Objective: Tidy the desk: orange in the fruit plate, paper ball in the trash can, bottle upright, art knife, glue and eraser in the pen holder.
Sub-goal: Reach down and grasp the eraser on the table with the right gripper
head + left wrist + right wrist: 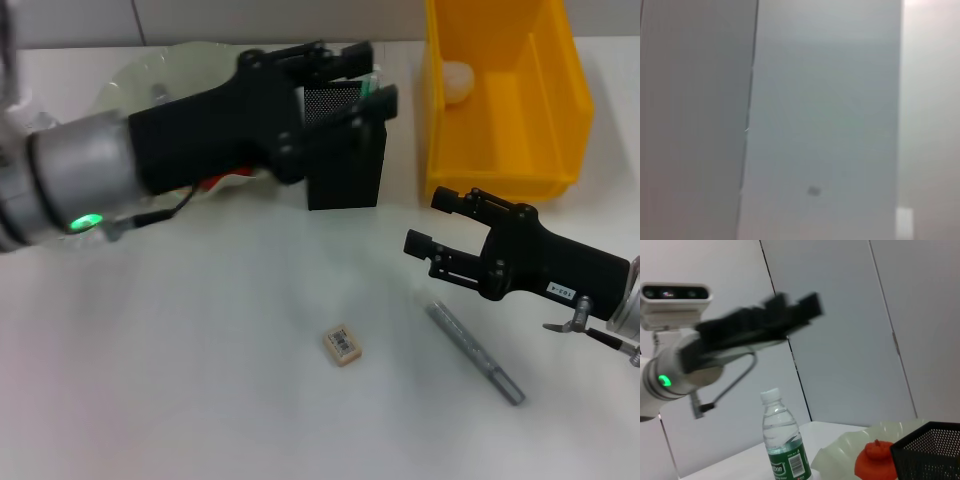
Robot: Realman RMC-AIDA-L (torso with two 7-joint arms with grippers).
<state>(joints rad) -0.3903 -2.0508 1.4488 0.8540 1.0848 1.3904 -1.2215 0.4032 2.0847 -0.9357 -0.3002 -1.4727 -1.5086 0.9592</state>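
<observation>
My left gripper [360, 85] hovers over the black mesh pen holder [345, 150], fingers apart; a small green thing shows between them at the holder's rim. The gripper appears blurred [792, 310] in the right wrist view. The right gripper [437, 224] is open above the table, just behind the grey art knife [475, 352]. The eraser [342, 344] lies flat at front centre. The orange [875, 457] rests in the green fruit plate [842, 452]; only a red sliver [215, 182] shows under my left arm. The bottle [782, 445] stands upright. The paper ball [460, 80] lies in the yellow trash can [500, 170].
The fruit plate [150, 75] sits at the back left, mostly covered by my left arm. The pen holder [930, 452] stands beside the plate. The left wrist view shows only a blurred grey wall.
</observation>
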